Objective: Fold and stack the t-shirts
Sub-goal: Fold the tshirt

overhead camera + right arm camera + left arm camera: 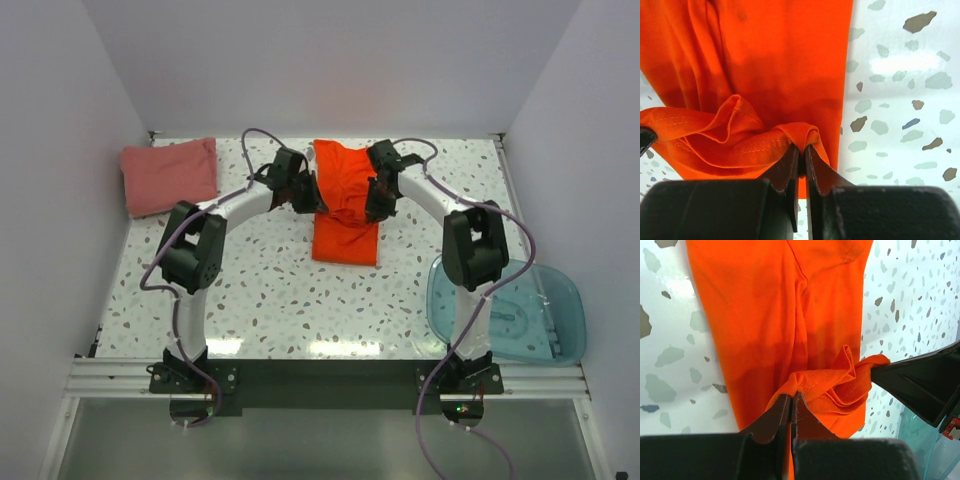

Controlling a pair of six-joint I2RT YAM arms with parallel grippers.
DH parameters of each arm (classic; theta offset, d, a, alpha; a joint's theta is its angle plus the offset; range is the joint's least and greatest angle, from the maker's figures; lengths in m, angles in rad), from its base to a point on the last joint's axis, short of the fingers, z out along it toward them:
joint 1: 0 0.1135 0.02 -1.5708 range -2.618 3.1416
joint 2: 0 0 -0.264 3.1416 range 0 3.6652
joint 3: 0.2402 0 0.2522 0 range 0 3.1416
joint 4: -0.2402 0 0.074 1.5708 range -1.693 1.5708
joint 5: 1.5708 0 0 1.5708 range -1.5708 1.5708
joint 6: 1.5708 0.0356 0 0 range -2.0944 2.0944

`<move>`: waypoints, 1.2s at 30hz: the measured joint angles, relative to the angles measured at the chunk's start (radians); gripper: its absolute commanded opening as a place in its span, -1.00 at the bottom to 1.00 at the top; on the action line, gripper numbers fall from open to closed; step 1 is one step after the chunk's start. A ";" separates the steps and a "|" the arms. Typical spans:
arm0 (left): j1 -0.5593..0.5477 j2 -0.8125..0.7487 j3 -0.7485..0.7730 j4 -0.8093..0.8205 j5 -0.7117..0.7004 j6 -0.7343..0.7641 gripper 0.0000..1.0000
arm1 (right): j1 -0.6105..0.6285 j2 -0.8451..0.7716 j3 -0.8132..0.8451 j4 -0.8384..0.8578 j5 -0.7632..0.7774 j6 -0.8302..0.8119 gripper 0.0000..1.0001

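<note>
1. I count two t-shirts on the white speckled table (270,290): one bright orange-red cloth t-shirt (345,235) and one dusty pink-red cloth t-shirt (170,177).
2. The orange-red one is in the upper middle of the top view. It makes a long narrow shape, with its lower part flat on the table and its upper part bunched between my two pincers.
3. The pink-red one lies as a rough rectangle in the upper left of the top view, well apart from the orange-red one and from both pincers.
4. My left pincer (792,401) is clenched on a stitched hem of the orange-red t-shirt. The cloth bulges out just above the fingertips.
5. My right pincer (801,150) is also clenched, grasping a fold of the same t-shirt from the opposite side.
6. The two pincers are near each other, and the pinched cloth stands up in a wrinkled ridge between them.
7. There is one translucent blue plastic tub (510,310). It sits in the lower right of the top view, at the table's edge, beside my right arm.
</note>
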 measured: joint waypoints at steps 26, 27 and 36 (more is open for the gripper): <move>0.077 0.079 0.304 -0.106 -0.085 0.106 0.84 | -0.112 0.082 0.308 -0.072 -0.030 -0.025 0.17; 0.080 0.033 0.237 -0.087 -0.086 0.114 0.83 | -0.111 0.041 0.249 -0.069 -0.035 -0.024 0.17; 0.073 -0.208 -0.269 0.010 -0.033 0.124 0.64 | -0.098 -0.269 -0.299 0.044 -0.099 -0.015 0.14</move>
